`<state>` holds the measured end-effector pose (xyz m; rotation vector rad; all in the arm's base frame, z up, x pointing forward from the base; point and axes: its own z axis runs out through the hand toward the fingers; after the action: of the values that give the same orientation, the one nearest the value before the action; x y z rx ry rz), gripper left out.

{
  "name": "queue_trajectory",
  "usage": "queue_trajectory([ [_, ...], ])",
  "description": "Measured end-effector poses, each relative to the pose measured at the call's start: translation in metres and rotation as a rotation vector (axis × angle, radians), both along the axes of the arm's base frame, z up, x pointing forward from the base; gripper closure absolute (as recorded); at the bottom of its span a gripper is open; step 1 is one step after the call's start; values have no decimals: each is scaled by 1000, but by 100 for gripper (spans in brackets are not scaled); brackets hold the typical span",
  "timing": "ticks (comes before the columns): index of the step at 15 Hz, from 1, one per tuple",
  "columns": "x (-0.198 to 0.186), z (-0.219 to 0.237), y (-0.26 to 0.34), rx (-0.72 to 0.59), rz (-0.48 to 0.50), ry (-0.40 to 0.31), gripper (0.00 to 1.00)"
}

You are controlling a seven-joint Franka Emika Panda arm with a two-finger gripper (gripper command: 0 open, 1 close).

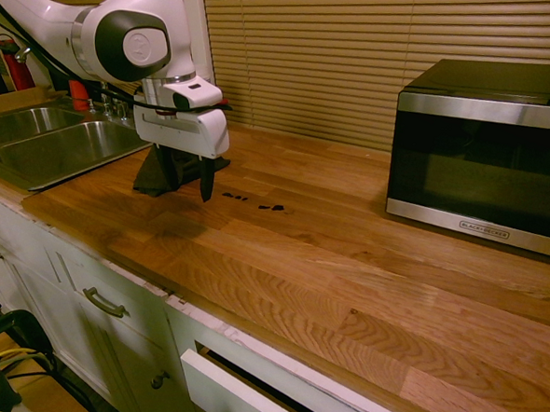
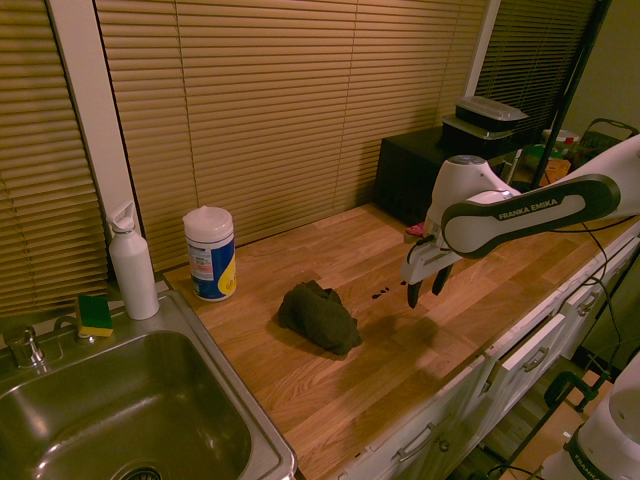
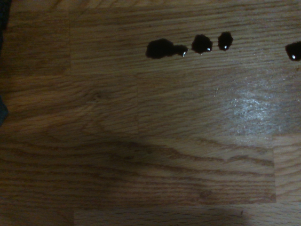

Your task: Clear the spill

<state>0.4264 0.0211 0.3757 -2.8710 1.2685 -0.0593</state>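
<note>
The claw [image 1: 189, 181] hangs above the counter [image 1: 355, 285], pointing straight down, fingers spread wide and holding nothing. Just beside it on the wood lies the spill [image 1: 253, 203], a short row of small glossy black drops; the wrist view shows them [image 3: 188, 45] wet and separate. A crumpled dark cloth [image 2: 320, 315] sits on the counter between the spill and the sink [image 2: 130, 420], close to the claw. Further off stand a wipes canister [image 2: 210, 253] and a white bottle [image 2: 133, 262]; a microwave [image 1: 487, 156] sits at the other end. The risk as I judge it: a shallow pinch could take only a fold of cloth, which then slips free, or a dragged cloth could smear the drops wider rather than lift them.
</note>
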Motion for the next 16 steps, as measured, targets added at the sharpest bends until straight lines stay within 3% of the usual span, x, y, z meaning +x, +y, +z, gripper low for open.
queue_trajectory([
  [6,6,3,12,3,25,-60,0],
  [16,16,28,111,-9,194,-197,0],
])
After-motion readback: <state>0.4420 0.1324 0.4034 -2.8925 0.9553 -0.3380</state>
